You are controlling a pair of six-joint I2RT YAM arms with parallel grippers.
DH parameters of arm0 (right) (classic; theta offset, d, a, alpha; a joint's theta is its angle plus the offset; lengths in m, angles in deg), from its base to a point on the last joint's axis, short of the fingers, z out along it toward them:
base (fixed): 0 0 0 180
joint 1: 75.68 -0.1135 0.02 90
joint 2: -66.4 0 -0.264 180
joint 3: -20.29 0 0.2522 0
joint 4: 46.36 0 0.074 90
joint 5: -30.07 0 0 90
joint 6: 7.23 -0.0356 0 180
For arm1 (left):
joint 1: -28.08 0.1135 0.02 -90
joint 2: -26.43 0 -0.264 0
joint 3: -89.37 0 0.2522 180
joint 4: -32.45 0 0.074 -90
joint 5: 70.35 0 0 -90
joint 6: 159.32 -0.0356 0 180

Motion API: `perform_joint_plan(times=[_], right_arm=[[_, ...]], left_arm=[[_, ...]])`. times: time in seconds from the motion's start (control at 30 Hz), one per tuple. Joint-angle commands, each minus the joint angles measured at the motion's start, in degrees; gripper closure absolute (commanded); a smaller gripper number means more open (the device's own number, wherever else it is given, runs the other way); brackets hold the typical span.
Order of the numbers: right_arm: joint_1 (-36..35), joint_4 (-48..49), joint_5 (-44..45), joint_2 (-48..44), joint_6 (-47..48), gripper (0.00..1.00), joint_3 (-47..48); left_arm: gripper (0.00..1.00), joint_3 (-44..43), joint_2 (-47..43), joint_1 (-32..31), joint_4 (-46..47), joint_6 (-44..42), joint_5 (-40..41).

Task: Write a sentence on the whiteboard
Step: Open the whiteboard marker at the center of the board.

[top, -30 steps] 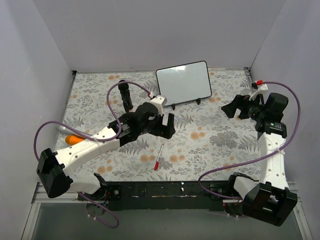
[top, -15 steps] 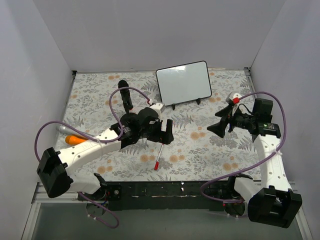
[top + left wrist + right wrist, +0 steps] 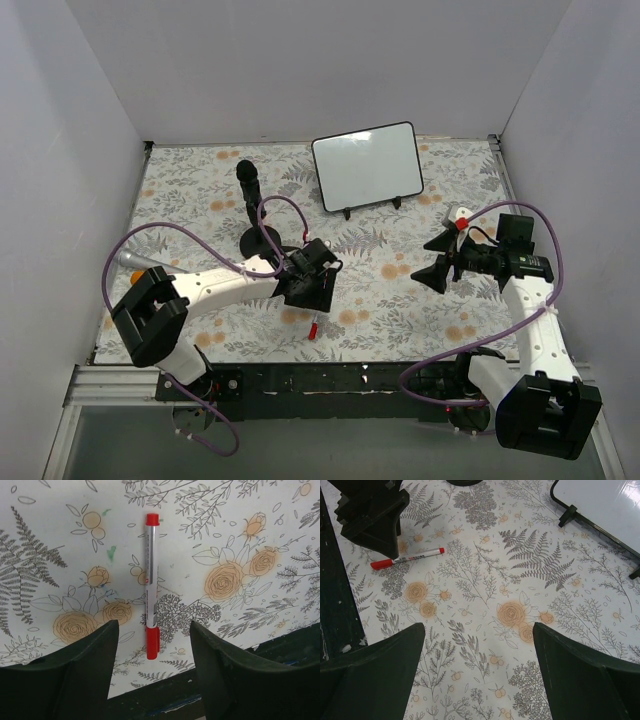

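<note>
Red-capped marker (image 3: 315, 322) is lying on the table (image 3: 200, 190) under the left hand (image 3: 312, 290); the blank whiteboard (image 3: 366, 165) is standing far back. Left wrist: parted fingers (image 3: 90, 650) are straddling the marker untouched, its length running near-far. Right wrist: the right hand (image 3: 477, 630) is gaping empty, farther off.

The whiteboard (image 3: 365, 165) stands at the counter's (image 3: 400, 300) far edge, right of the middle; the marker (image 3: 151, 585) lies near the near edge, beneath the left claw (image 3: 152, 630); the right claw (image 3: 437, 260) hangs toward the right edge
</note>
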Motion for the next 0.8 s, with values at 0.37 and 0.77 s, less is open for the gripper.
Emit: perform_joint_plan(times=[0.37, 0.77], right_arm=[[-0.1, 1.89, -1.9, 0.19, 1.58, 0.03, -1.28], [-0.1, 1.8, -2.16, -0.42, 1.84, 0.03, -1.71]], left_arm=[[0.6, 0.26, 3.05, -4.15, -7.1, 4.9, -0.96], [0.72, 1.22, 5.33, -4.15, -6.22, 4.28, -3.68]])
